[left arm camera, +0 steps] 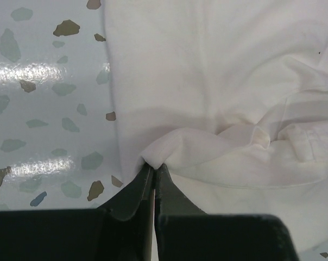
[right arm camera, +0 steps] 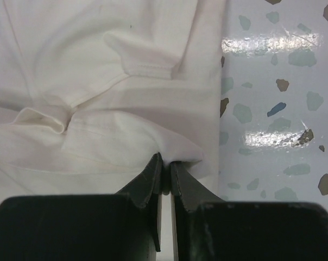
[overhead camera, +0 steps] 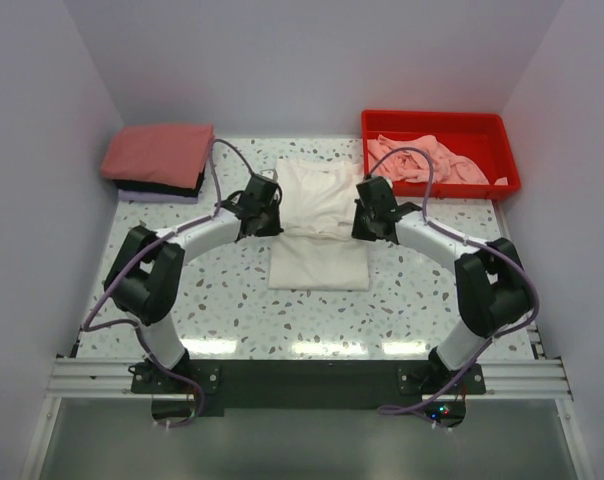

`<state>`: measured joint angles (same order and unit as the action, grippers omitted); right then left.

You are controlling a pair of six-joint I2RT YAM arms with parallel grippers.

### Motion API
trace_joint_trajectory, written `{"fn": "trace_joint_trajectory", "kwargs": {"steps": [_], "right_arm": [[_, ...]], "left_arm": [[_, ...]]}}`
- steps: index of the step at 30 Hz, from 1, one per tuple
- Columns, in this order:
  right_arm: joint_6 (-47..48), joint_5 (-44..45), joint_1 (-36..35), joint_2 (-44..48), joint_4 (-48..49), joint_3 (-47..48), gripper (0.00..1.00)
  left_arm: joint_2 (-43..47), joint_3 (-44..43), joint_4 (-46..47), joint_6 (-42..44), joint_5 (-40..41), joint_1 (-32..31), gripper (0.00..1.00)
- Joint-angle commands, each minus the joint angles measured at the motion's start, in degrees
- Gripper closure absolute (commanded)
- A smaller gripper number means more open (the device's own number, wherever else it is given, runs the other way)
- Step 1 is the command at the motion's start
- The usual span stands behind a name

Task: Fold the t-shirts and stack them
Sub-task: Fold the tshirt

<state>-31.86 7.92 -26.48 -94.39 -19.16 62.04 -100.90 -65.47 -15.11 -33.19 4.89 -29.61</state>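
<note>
Closely, left jaws pinching white t-shirt (left arm camera: 207, 81), right jaws too, only overhead shows folded stack (overhead camera: 160, 155).

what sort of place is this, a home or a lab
Probably a robot lab cell, not a home: left arm and right arm bolted to a metal rail at a speckled table, plain walls boxing it in, a red tray of crumpled pink shirts.

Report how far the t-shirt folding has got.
Done: a folded stack, salmon-red on top, at the far left. In hand: the white t-shirt, partly folded mid-table, left gripper and right gripper both shut on its side edges. Left: the crumpled pink t-shirts in the red tray.
</note>
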Motion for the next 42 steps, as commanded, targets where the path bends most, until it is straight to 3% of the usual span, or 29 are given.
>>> {"fn": "trace_joint_trajectory", "kwargs": {"steps": [1, 2, 5, 7, 8, 9, 10, 11, 12, 13, 14, 23, 26, 27, 31, 38, 42], "right_arm": [[1.0, -0.5, 0.6, -0.9, 2.0, 2.7, 0.90], [1.1, -0.5, 0.7, -1.1, 1.8, 3.0, 0.85], [1.4, -1.0, 1.1, -2.2, 1.1, 4.1, 0.71], [1.4, -1.8, 1.1, -2.2, 1.0, 4.7, 0.68], [1.7, -2.1, 1.1, -1.9, 1.1, 4.8, 0.53], [1.8, -2.5, 1.2, -1.5, 1.1, 4.8, 0.46], [2.0, -2.8, 1.1, -0.2, 1.2, 4.7, 0.41], [2.1, -2.9, 1.1, 0.5, 1.2, 4.3, 0.26], [2.3, -2.9, 1.1, 1.2, 1.1, 4.0, 0.19], [2.4, -3.0, 1.1, 2.1, 1.1, 3.6, 0.09], [2.5, -3.3, 1.2, 3.8, 1.0, 2.7, 0.01], [2.3, -11.5, 1.1, 12.6, 3.1, -6.3, 0.01], [2.7, -17.6, 1.1, 15.1, 6.8, -9.1, 0.01], [2.9, -23.7, 1.1, 15.0, 8.6, -9.7, 0.01], [3.6, -36.5, -0.1, 9.1, 16.6, -9.0, 0.01], [3.4, -43.3, -5.8, -7.5, 21.6, 4.8, 0.01], [1.6, -42.4, -8.1, -15.2, 22.3, 12.8, 0.01]], "left_arm": [[-1.0, -3.0, 2.3, 2.3, -0.8, 1.0, 0.95], [-1.5, -3.3, 2.1, 2.3, -0.9, 1.1, 0.93], [-1.3, -3.6, 2.1, 2.4, -1.7, 1.4, 0.76], [-0.5, -3.7, 2.2, 2.5, -2.2, 1.4, 0.56], [0.7, -3.5, 2.1, 2.5, -2.2, 1.4, 0.47], [1.4, -3.3, 2.2, 2.5, -1.8, 1.4, 0.32], [2.2, -2.9, 2.2, 2.3, -1.6, 1.4, 0.26], [3.9, -2.6, 2.2, 2.3, -1.5, 1.4, 0.19], [4.8, -2.2, 2.0, 1.6, -0.9, 1.4, 0.05], [5.8, -1.2, 1.9, 1.5, -0.8, 1.4, 0.00], [7.9, -0.5, 1.9, 1.2, -0.7, 1.4, 0.00], [21.0, 11.2, 1.7, -3.1, -0.6, 1.3, 0.00], [24.3, 15.7, 1.1, -4.2, -2.3, 1.3, 0.00], [25.1, 16.8, 1.0, -5.0, -2.6, 1.3, 0.00], [30.5, 23.1, 1.0, -6.5, -3.3, 1.3, 0.00], [33.9, 27.9, -1.2, -7.9, -3.3, 1.3, 0.00], [35.4, 29.6, -1.6, -8.4, -3.8, 1.3, 0.00]]}}
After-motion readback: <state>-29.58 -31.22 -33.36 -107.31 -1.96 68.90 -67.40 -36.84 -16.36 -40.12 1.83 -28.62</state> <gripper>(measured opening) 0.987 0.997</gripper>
